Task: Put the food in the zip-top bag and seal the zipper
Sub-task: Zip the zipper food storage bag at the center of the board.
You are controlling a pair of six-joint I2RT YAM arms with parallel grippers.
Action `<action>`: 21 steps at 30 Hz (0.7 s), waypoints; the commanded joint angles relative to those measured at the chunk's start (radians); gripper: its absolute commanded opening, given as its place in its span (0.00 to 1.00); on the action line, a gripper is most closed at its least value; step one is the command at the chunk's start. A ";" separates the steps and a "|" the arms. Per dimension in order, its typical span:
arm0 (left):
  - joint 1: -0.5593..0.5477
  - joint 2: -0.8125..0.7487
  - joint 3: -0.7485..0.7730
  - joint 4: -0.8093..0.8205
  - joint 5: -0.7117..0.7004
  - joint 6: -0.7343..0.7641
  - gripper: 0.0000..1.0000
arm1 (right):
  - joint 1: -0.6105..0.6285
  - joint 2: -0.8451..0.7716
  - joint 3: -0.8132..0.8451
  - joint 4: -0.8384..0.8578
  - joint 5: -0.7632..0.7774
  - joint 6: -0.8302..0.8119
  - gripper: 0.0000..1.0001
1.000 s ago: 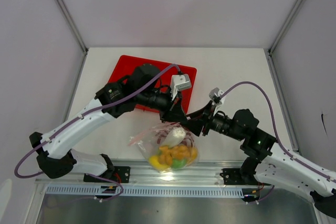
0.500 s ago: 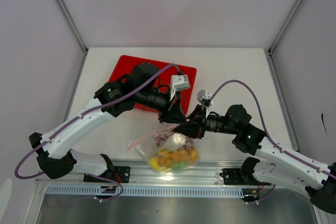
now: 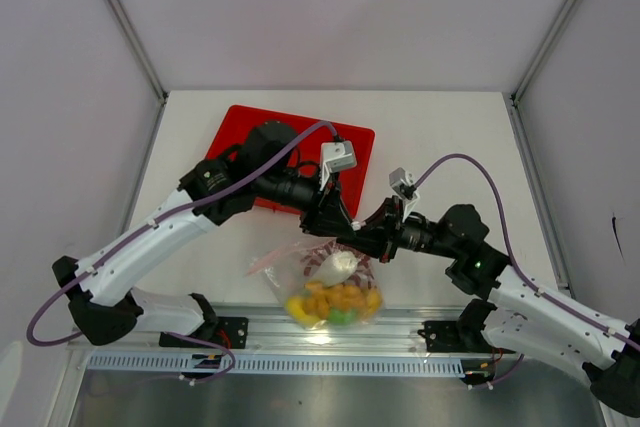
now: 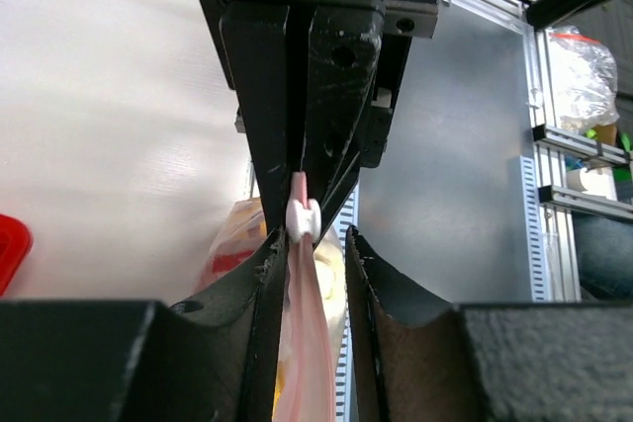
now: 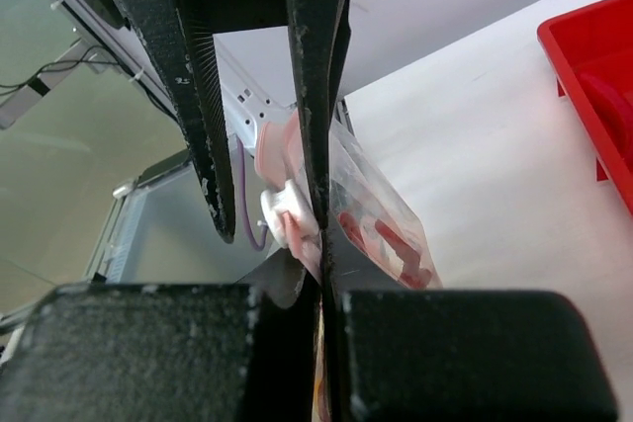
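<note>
- Food (image 3: 335, 299) is in the bag (image 3: 272, 265), at the table's (image 3: 450, 147) near edge.
- Right gripper (image 5: 321, 294) pinches the zipper (image 4: 305, 343); left gripper (image 4: 312, 244) straddles it, jaws narrowly apart.
- Sealing unfinished, by my judgement.

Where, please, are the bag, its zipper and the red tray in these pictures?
bag (image 3: 335, 297), top view, its food-filled belly.
zipper (image 4: 302, 217), left wrist view, its white slider.
red tray (image 3: 232, 130), top view, bare left corner.
</note>
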 commanded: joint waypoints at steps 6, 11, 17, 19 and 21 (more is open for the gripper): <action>0.007 -0.066 -0.028 0.032 -0.041 0.001 0.34 | -0.006 -0.021 0.013 0.125 0.038 0.075 0.00; 0.007 -0.061 -0.021 0.069 -0.040 -0.019 0.38 | -0.004 -0.008 0.021 0.111 0.029 0.081 0.00; 0.001 -0.030 0.000 0.076 -0.041 -0.027 0.38 | -0.006 -0.008 0.026 0.105 0.031 0.090 0.00; -0.004 -0.023 0.003 0.076 -0.047 -0.021 0.38 | -0.004 -0.008 0.032 0.099 0.034 0.092 0.00; -0.005 -0.021 0.002 0.084 -0.052 -0.023 0.37 | -0.002 -0.004 0.036 0.096 0.034 0.095 0.00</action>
